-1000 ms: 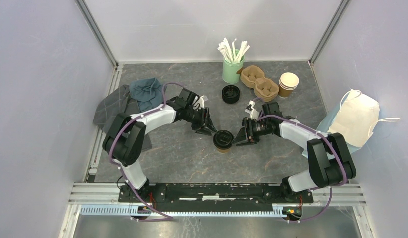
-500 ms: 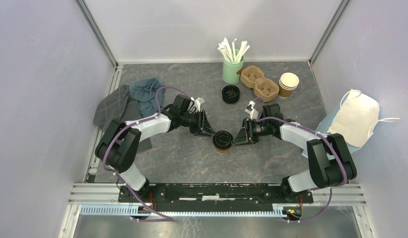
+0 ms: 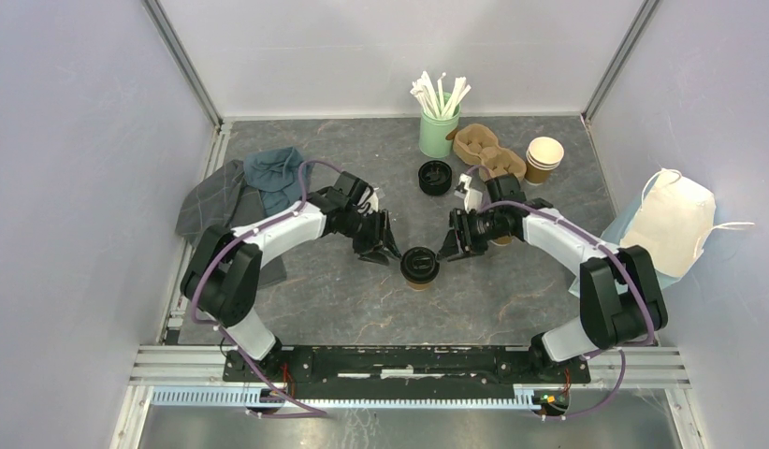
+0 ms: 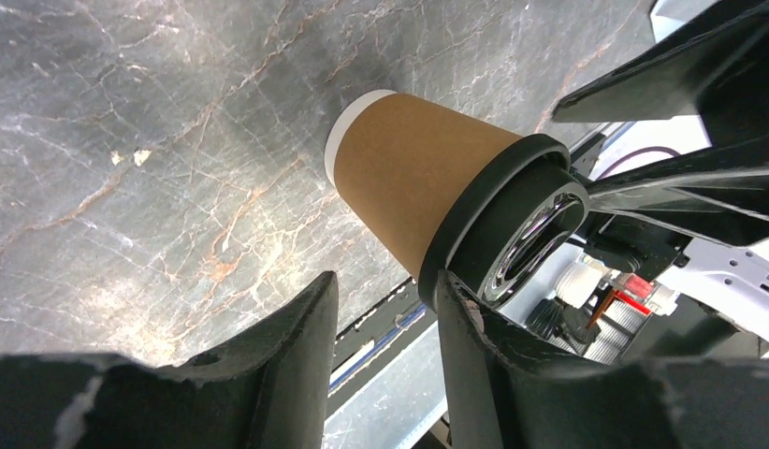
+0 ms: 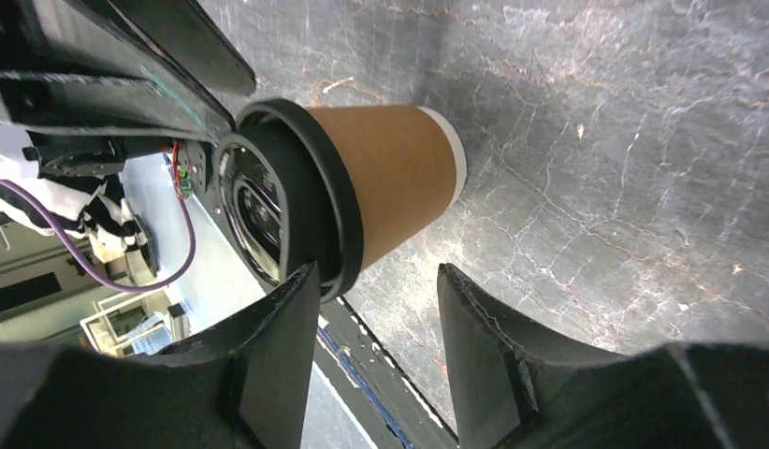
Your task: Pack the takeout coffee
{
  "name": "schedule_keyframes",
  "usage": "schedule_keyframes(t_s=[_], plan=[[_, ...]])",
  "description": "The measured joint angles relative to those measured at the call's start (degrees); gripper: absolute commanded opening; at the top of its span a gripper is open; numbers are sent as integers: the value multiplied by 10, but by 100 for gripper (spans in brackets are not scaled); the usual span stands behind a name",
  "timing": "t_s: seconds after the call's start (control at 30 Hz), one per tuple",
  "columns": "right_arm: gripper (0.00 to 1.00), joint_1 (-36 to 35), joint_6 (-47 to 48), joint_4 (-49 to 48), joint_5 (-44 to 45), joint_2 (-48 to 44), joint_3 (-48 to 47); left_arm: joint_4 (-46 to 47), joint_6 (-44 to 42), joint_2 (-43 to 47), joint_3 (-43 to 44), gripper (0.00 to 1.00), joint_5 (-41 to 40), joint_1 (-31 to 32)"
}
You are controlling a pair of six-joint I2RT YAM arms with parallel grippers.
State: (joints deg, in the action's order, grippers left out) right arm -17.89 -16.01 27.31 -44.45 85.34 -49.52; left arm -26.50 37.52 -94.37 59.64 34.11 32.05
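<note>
You are viewing a lidded cup [image 3: 420, 266] standing upright just between the left gripper [image 3: 382, 246] and right gripper [image 3: 453, 247]; both are about half open, clasping nothing; beyond the right gripper the cardboard carrier [image 3: 489, 155] is showing no cup; seemingly all packing is awaiting you.

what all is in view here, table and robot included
lidded coffee cups: two, brown with black lid, one upright at table centre, one mostly hidden under the right gripper
black lids: one stack, black, behind the centre
green cup: one, pale green, at the back, holding white sticks
cup carrier: one, brown cardboard, right of the green cup
lidless cups: one stack, brown, cream inside, right of the carrier
paper bag: one, white, right edge
cloths: heap, grey and blue-grey, left side
table: one, dark grey, marbled
left gripper: black, open, left of the centre cup
right gripper: black, open, right of it
</note>
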Motion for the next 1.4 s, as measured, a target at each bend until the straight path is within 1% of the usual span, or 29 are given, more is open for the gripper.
schedule_keyframes(t_s=[0.1, 0.2, 0.27, 0.33, 0.37, 0.4, 0.47, 0.6, 0.7, 0.9, 1.07, 1.17, 1.23, 1.4], plan=[[59, 0, 0, 17, 7, 0, -28, -30, 0, -8, 18, 53, -2, 3], [65, 0, 5, 37, 13, 0, -71, -47, 0, -12, 35, 58, -7, 5], [73, 0, 15, 51, 24, 0, -98, -55, 0, -12, 46, 61, -9, 5], [86, -4, 34, 73, 43, 0, -122, -64, 0, -12, 57, 64, -10, 3], [91, -6, 39, 81, 51, 0, -129, -66, 0, -12, 60, 65, -10, 2], [95, -13, 53, 97, 73, 0, -140, -70, 0, -11, 63, 67, -11, 0], [98, -40, 75, 125, 115, 0, -160, -82, 0, -8, 68, 72, -17, -4], [98, -118, 104, 166, 193, 4, -202, -119, -6, 15, 78, 85, -68, -15], [98, -166, 114, 180, 239, 13, -227, -146, -14, 50, 81, 88, -112, -30], [98, -236, 125, 203, 320, 52, -264, -157, -15, 97, 73, 89, -145, -60], [98, -279, 134, 217, 369, 77, -271, -167, -15, 102, 54, 89, -147, -62], [98, -291, 135, 219, 385, 84, -271, -170, -15, 103, 45, 89, -147, -62], [97, -296, 136, 220, 396, 86, -271, -170, -15, 104, 42, 89, -147, -62], [89, -306, 135, 221, 422, 93, -271, -172, -15, 110, 37, 89, -147, -62]])
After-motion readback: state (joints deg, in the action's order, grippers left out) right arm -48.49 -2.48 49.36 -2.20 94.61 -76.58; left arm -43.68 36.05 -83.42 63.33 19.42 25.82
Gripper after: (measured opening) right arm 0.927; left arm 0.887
